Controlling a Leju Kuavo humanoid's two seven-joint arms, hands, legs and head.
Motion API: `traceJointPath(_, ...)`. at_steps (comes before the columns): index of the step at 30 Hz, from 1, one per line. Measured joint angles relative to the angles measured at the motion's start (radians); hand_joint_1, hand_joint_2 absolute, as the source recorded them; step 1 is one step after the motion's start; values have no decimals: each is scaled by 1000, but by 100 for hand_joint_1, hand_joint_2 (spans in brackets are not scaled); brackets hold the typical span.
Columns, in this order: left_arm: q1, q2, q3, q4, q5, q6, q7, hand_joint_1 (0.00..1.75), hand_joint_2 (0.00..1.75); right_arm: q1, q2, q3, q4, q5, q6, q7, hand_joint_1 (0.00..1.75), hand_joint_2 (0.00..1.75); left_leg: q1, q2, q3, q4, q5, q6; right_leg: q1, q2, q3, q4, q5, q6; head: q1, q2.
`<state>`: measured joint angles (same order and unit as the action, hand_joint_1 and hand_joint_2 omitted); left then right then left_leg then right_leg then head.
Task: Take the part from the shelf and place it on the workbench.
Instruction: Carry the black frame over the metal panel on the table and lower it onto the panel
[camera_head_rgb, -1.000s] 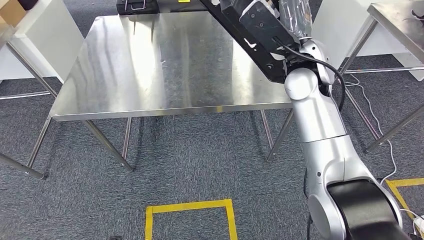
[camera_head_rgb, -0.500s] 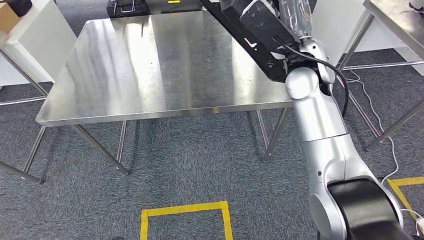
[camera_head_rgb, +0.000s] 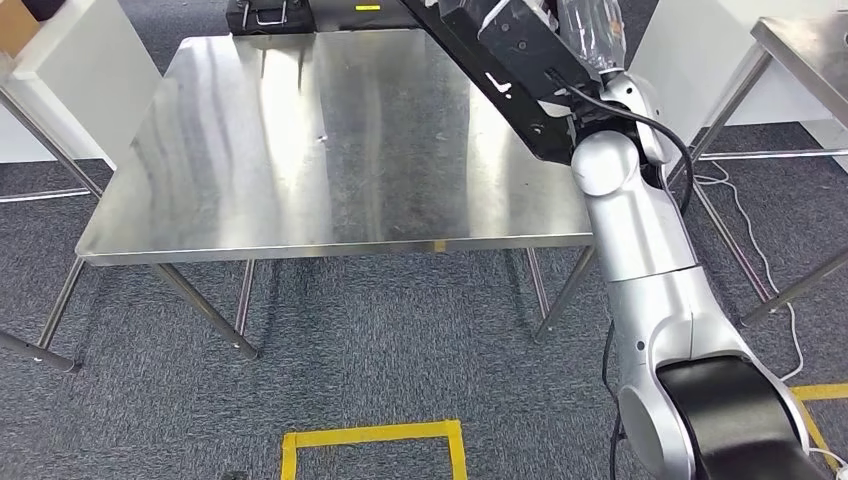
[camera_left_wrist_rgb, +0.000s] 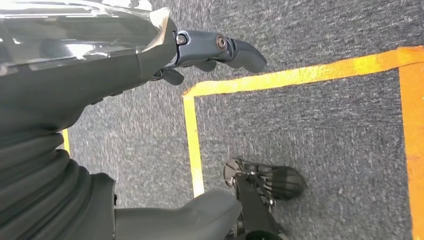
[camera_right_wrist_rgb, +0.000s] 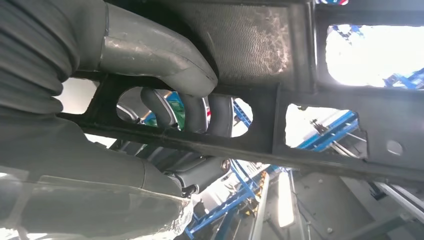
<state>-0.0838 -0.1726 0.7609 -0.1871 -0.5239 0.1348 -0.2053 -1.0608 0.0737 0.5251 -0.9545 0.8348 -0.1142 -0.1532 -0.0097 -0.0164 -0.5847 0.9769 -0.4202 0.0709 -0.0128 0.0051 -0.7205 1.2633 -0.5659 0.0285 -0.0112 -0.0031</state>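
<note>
Part and hand, both half out of sight

The part (camera_head_rgb: 505, 70) runs off the head view's top edge, so its far end can't be seen. The right hand (camera_right_wrist_rgb: 165, 80) pokes its fingers (camera_right_wrist_rgb: 192, 112) through a cutout, tips hidden behind the frame; the left hand (camera_left_wrist_rgb: 210, 50) shows just a few fingers.

Grey carpet (camera_head_rgb: 400, 340), yellow floor tape (camera_head_rgb: 372, 436), white cable (camera_head_rgb: 745, 225) beside table legs.

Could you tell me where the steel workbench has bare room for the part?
Nearly all of the workbench is bare, from its near edge back to the black case at the far edge. The right side is crowded: the black part in the right hand hangs over it.
</note>
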Motion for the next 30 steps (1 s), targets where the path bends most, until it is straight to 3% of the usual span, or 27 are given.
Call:
traceJointPath(1,1,-1,0,0,0,0,0,0,175,2,-2,0,0,1,1,2,175,175,0,-3,11,1,-9,-3,-2,0,2,-41,24,9,0,0)
traceJointPath(3,2,-1,1,0,-2,0,0,0,175,4,-6,1,0,4,6,6,175,175,-1,-6,29,7,-31,-12,-5,-3,29,-175,116,31,1,0)
traceJointPath(5,3,-1,1,0,-4,0,1,0,175,4,-8,5,-1,12,16,15,175,175,-3,-6,38,12,-52,-23,-3,-5,55,-254,175,24,1,0)
traceJointPath(6,3,-1,2,0,-5,0,2,0,175,4,-9,7,-2,17,21,22,175,175,-4,-6,41,18,-57,-29,-2,-5,61,-263,182,10,2,0)
traceJointPath(7,3,0,2,0,-6,-1,3,0,175,2,-9,8,-2,23,26,29,175,175,-3,-5,42,20,-59,-33,-3,-4,69,-262,178,-5,1,0)
traceJointPath(9,3,1,2,0,-8,-3,4,0,175,-4,-9,11,-3,36,36,41,175,175,0,-2,25,62,-56,-43,-9,-3,83,-266,175,-23,0,0)
traceJointPath(11,1,2,2,0,-10,-6,4,0,175,-17,-6,19,1,50,49,49,175,175,8,3,-40,160,-65,-57,-14,-2,101,-269,163,-35,-2,0)
traceJointPath(13,2,1,2,0,-11,-7,5,0,175,-31,-3,31,12,61,63,53,175,175,17,8,-124,264,-109,-70,-14,1,117,-269,147,-38,-3,0)
traceJointPath(15,2,1,3,0,-13,-7,5,0,175,-36,-1,39,28,68,71,56,175,175,22,12,-171,282,-141,-74,-14,3,141,-269,127,-34,-3,0)
traceJointPath(16,2,2,5,0,-13,-7,5,0,175,-38,0,42,36,71,74,57,175,175,22,13,-173,249,-126,-73,-14,3,156,-269,116,-32,-3,0)
traceJointPath(17,3,2,7,0,-14,-7,5,0,175,-42,1,45,43,74,77,57,175,175,22,14,-161,191,-85,-68,-13,2,171,-270,104,-30,-3,0)
traceJointPath(19,4,4,10,0,-13,-7,5,0,175,-57,6,52,59,79,85,56,175,175,18,13,-129,67,25,-54,-11,4,196,-271,84,-23,-2,0)
traceJointPath(20,4,5,11,0,-12,-7,5,0,175,-67,9,56,69,81,89,56,175,175,14,13,-117,29,61,-48,-10,6,204,-275,74,-17,-2,0)
traceJointPath(21,5,5,12,0,-12,-7,5,0,175,-76,12,59,77,83,92,55,175,175,11,12,-111,10,76,-42,-7,8,212,-274,71,-9,-2,0)
traceJointPath(23,4,4,12,0,-10,-6,5,0,175,-90,17,64,90,85,95,53,175,175,7,11,-88,1,68,-29,-3,9,217,-266,69,5,-1,0)
traceJointPath(25,4,4,12,0,-10,-4,-2,0,175,-101,20,68,103,85,96,46,175,175,7,10,-63,-4,63,-15,-2,7,195,-213,64,11,-1,0)
traceJointPath(28,1,4,13,0,-12,0,-13,0,175,-111,22,75,130,86,96,37,175,175,3,6,-49,-3,50,-2,-3,5,81,-48,12,4,-2,0)
traceJointPath(30,1,3,13,0,-15,0,-15,0,175,-108,22,79,144,92,95,36,175,175,-1,-2,-39,-1,36,0,-1,5,20,-8,-26,-1,-1,0)
